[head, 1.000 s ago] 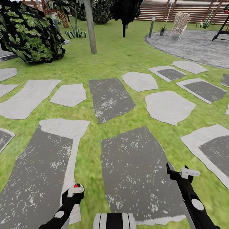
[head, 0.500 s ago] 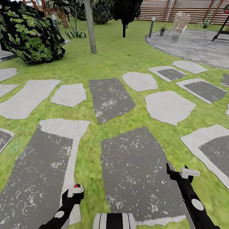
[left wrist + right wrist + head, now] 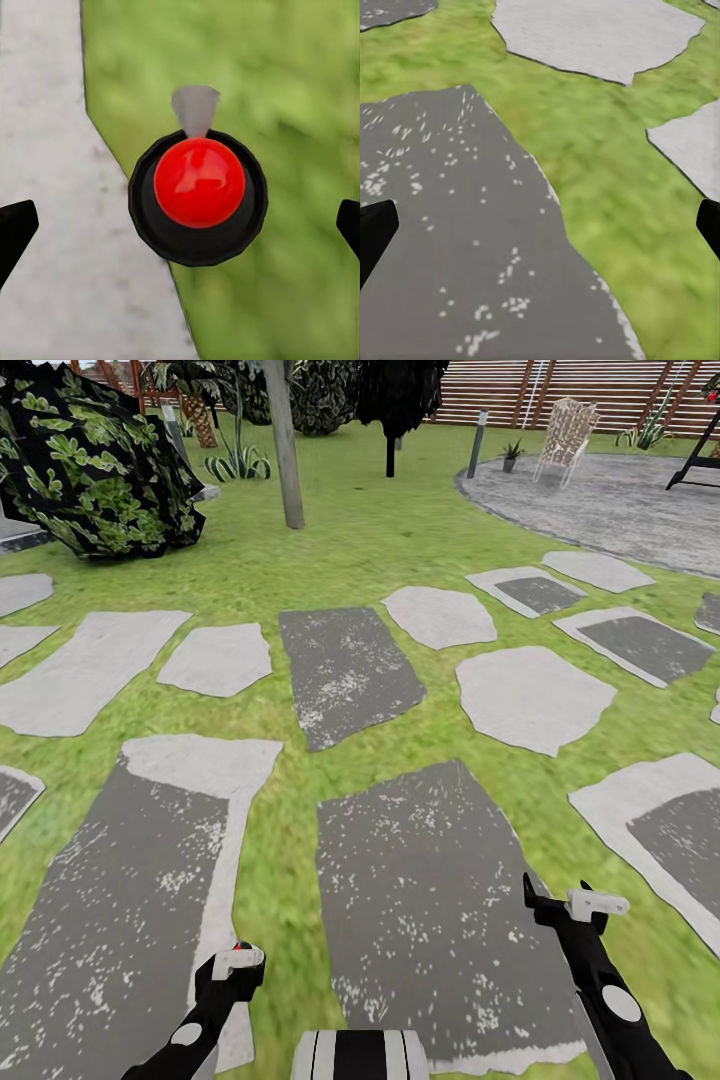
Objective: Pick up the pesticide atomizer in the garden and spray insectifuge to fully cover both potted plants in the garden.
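Atomizer is in my left claw; potted plants aren't somewhere I can pick out, apart from one small potted thing far off by the patio edge (image 3: 511,456), too small to identify. Step in hand looks like transit/search, atomizer grasped.

Scene, big to small:
- Lawn (image 3: 400,540) fills most of the head view, wooden fence (image 3: 600,390) along the back.
- Round stone patio (image 3: 620,510) upper right, with a pale chair (image 3: 566,438) on it.
- Stepping stones (image 3: 345,672) across the grass; base sits over the big dark slab (image 3: 440,900).
- Leafy bush (image 3: 95,465) upper left, tree trunk (image 3: 284,445) beside it.
- Left claw (image 3: 236,964): fingertips spread wide at the wrist view's edges, around the held atomizer, hanging over the slab/grass boundary. Red ball on a black disc (image 3: 199,182) sits between them, the atomizer's top and body.
- Right claw (image 3: 585,903): also spread, empty, over slab and grass.

Next move, my read: drive toward the patio and spray the potted plants.
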